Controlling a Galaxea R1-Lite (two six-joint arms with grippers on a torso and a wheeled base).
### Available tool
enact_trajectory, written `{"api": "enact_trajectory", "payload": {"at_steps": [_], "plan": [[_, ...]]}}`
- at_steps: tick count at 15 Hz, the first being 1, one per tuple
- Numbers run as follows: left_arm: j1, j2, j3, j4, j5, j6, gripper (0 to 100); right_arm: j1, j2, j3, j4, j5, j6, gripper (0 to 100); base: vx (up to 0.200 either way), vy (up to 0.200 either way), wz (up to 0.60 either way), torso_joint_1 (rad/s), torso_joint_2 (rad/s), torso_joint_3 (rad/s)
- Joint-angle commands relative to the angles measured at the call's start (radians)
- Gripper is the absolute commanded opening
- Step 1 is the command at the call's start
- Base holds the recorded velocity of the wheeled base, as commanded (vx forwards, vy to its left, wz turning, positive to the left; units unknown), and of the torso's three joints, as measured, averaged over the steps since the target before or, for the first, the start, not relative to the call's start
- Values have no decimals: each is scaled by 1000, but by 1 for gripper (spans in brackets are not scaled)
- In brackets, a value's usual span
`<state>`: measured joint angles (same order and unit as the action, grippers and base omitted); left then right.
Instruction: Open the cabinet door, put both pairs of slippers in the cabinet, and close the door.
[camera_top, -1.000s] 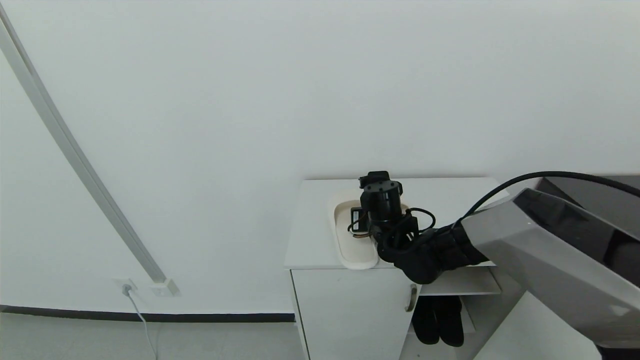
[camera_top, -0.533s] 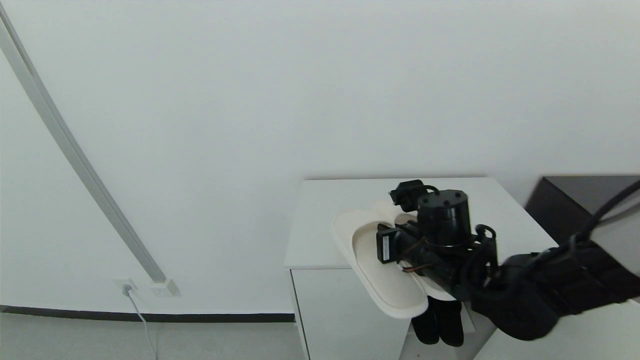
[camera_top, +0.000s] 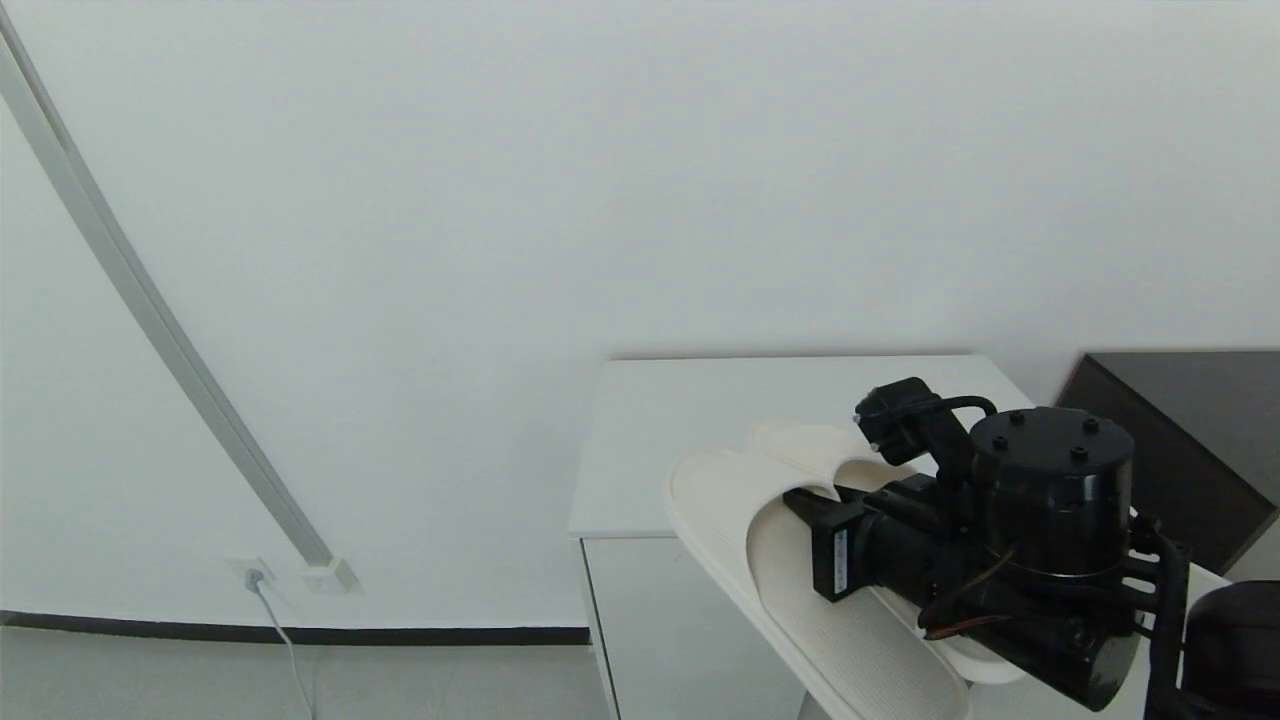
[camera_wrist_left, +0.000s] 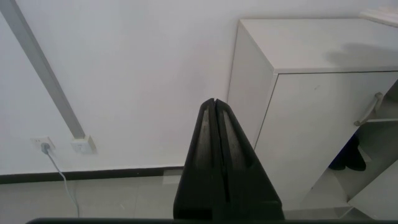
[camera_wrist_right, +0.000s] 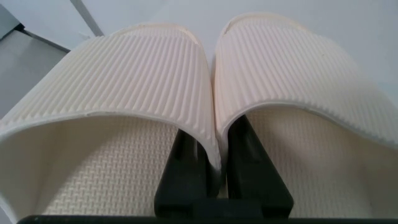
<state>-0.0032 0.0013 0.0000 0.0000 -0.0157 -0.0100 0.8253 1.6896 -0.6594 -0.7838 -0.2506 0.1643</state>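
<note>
Pair of cream slippers (camera_top: 780, 580), aloft before the cabinet (camera_top: 700, 440): light, pliant foam (so it appears), pinched at adjoining strap edges by the right gripper (camera_wrist_right: 214, 168); left gripper (camera_wrist_left: 215, 124) fingers pressed together, empty.

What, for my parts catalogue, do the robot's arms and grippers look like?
Left gripper: two black, grooved fingers tapering to a point. Right gripper: black, behind it a round black wrist with four screw holes, a white label and thin cables.
</note>
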Motion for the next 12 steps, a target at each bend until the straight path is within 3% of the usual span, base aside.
{"api": "enact_trajectory", "payload": {"at_steps": [1,5,12], "plan": [[0,0,0,0,-1,1,0,5,-4,3,0,-1,0,0,0,0,0,0,0,0],[0,0,0,0,-3,1,0,5,-4,9,0,-1,1,0,0,0,0,0,0,0],[0,0,-2,0,-4,-2,0,14,-4,21,0,-2,-3,0,-200,0,0,1,4,2]]}}
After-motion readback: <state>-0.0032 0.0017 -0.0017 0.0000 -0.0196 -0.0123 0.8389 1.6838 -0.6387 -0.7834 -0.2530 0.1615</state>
